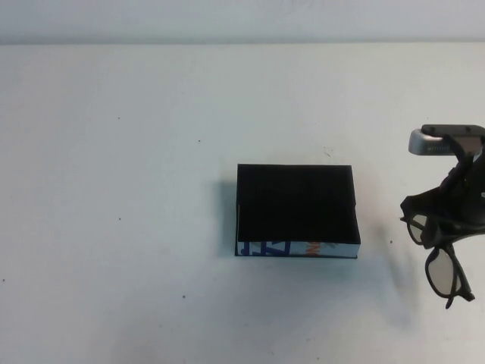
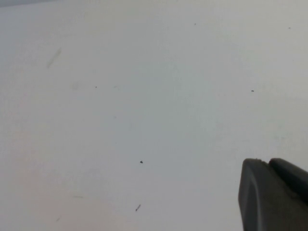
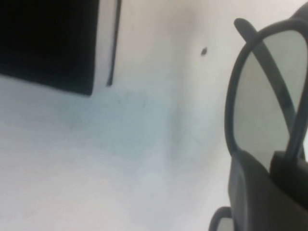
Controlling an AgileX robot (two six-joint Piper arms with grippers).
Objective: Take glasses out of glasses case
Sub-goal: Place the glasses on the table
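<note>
The glasses case (image 1: pixel 295 211) sits open near the table's middle, black inside, with its white lettered wall toward me; nothing shows inside it. My right gripper (image 1: pixel 447 220) is to the right of the case, shut on the dark-framed glasses (image 1: pixel 438 258), which hang from it above the table. In the right wrist view the glasses (image 3: pixel 262 103) show a greyish lens pinched at the frame between the fingers (image 3: pixel 250 192), with a corner of the case (image 3: pixel 48 43) off to the side. My left gripper (image 2: pixel 272 195) is out of the high view, shut and empty over bare table.
The white table (image 1: pixel 114 227) stretches wide to the left and front of the case, with small dark specks on it. The table's far edge meets a pale wall at the back.
</note>
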